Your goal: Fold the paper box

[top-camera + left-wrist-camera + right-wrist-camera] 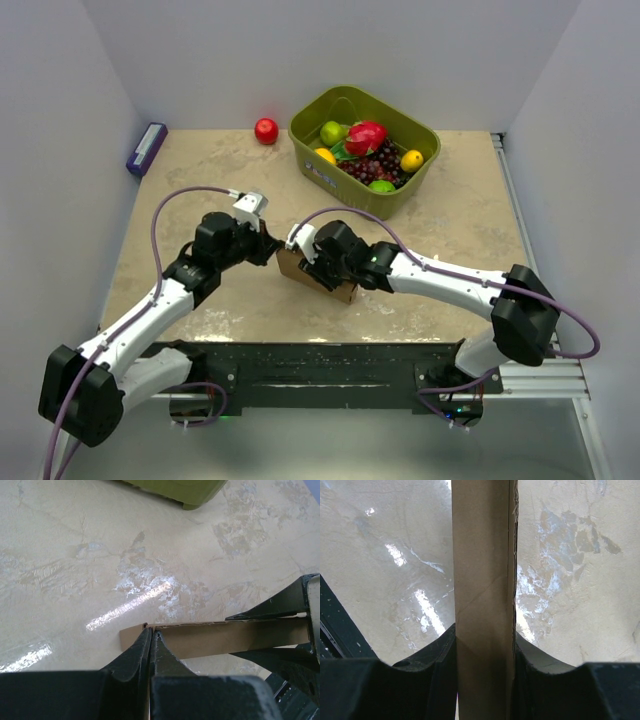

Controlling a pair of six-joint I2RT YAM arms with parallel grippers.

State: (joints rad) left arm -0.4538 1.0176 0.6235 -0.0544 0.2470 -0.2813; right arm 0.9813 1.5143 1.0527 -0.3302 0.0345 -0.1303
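Left hand (151,632) pinched tight, right hand (484,632) gripping partway apart, facing inward

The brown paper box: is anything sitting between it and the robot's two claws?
Nothing visible. The left gripper is pinched shut on an edge of the paper box, and the right gripper clamps another panel. The green basket sits farther back, apart.

Bench (455,225): beige, mottled, glossy.
Basket (332,180): green plastic, at back, right of centre. Holds a green apple (332,132), dragon fruit (366,137), dark grapes (375,166), orange (411,160).
Red apple (266,131): on bench, near basket's left side, apart from it.
Purple box (146,149): back left, along wall.
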